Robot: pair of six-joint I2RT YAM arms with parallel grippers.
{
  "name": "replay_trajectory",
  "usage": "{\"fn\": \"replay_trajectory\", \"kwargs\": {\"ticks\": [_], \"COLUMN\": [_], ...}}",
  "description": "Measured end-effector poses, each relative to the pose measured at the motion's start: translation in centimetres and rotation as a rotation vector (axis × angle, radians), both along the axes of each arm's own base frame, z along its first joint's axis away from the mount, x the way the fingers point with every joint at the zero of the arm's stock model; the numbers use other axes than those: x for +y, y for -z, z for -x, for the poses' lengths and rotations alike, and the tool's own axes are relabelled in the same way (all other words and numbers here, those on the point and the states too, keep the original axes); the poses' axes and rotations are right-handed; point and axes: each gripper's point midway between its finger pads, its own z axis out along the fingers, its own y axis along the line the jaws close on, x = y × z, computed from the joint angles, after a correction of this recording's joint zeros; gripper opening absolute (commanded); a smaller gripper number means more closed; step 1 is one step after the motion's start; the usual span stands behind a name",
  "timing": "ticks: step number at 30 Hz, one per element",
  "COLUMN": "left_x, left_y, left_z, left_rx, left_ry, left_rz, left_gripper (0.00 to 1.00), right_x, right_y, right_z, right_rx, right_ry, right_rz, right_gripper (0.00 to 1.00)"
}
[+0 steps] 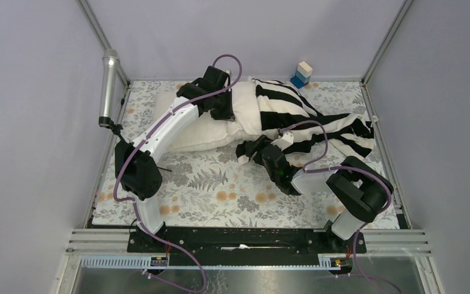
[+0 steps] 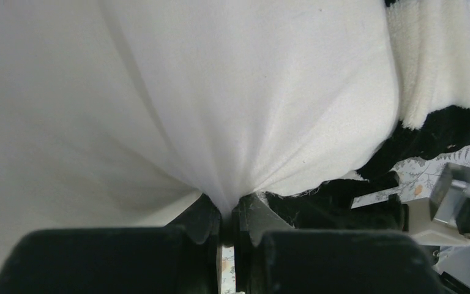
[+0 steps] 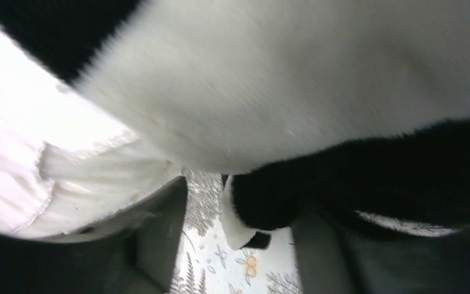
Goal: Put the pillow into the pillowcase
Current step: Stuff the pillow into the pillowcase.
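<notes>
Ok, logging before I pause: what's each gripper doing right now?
Left gripper: closed, pinching the pillow.
Right gripper: open, pillowcase edge in its gap, unclamped.

The striped pillowcase [image 3: 318, 92] fills the top and right of the frame, with a white band over a black one. The cream pillow [image 3: 30, 177] is at the left. At the bottom, the right gripper [image 3: 238, 236] has its two fingers apart. A fold of pillowcase hangs between them, over the flowery table cover [image 3: 211, 266].
</notes>
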Motion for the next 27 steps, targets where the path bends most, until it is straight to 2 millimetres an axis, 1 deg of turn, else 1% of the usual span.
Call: {"fn": "replay_trajectory", "kwargs": {"ticks": [2,3,6,8,10,11,13,18,20,21,22,23,24,25,26,27], "left_x": [-0.2,-0.4,-1.4,-2.3,-3.1,-3.5,-4.1,-5.0,-5.0,-5.1,-5.1,-5.1,-5.0,-4.9,-4.6,-4.5], "left_y": [-0.2,-0.2,-0.1,-0.2,-0.8,-1.4,-3.2,-9.1,-11.4,-12.4,-13.4,-14.2,-15.0,-15.0,-14.9,-14.6], "left_z": [0.2,0.3,1.0,1.9,3.1,3.7,5.4,10.4,11.1,11.1,11.0,10.6,9.6,8.8,7.5,5.9], "left_rx": [-0.010,-0.015,-0.033,-0.050,-0.076,-0.092,-0.137,-0.222,-0.238,-0.240,-0.237,-0.228,-0.214,-0.204,-0.187,-0.175], "left_ry": [0.011,0.018,0.045,0.069,0.093,0.104,0.127,0.185,0.189,0.189,0.190,0.191,0.179,0.171,0.158,0.144], "left_rz": [-0.012,-0.019,-0.048,-0.071,-0.091,-0.097,-0.098,-0.058,-0.024,-0.004,0.027,0.065,0.110,0.127,0.147,0.173], "left_gripper": [0.00,0.00,0.00,0.00,0.00,0.00,0.00,0.00,0.00,0.00,0.02,0.08,0.21,0.23,0.25,0.28], "right_x": [0.1,0.0,-0.8,-1.8,-2.9,-3.5,-4.2,-4.8,-5.1,-5.1,-5.0,-4.8,-4.6,-4.2,-3.9,-3.9], "right_y": [-0.9,-1.3,-2.9,-4.8,-7.2,-8.8,-11.7,-21.1,-25.0,-26.6,-27.8,-28.8,-29.6,-29.9,-29.7,-28.8], "right_z": [-0.8,-1.0,-0.9,-0.3,0.5,1.1,2.2,5.7,6.5,6.5,6.2,5.8,4.9,3.8,2.3,0.3], "right_rx": [-0.021,-0.031,-0.036,-0.044,-0.059,-0.065,-0.076,-0.096,-0.103,-0.109,-0.104,-0.099,-0.089,-0.075,-0.056,-0.021], "right_ry": [0.006,0.007,0.005,0.000,-0.010,-0.017,-0.036,-0.143,-0.174,-0.180,-0.187,-0.193,-0.203,-0.221,-0.230,-0.229], "right_rz": [0.022,0.040,0.107,0.152,0.191,0.218,0.261,0.344,0.362,0.370,0.395,0.412,0.421,0.415,0.408,0.408], "right_gripper": [0.05,0.00,0.00,0.00,0.00,0.00,0.00,0.00,0.00,0.00,0.00,0.00,0.00,0.00,0.00,0.00]}}
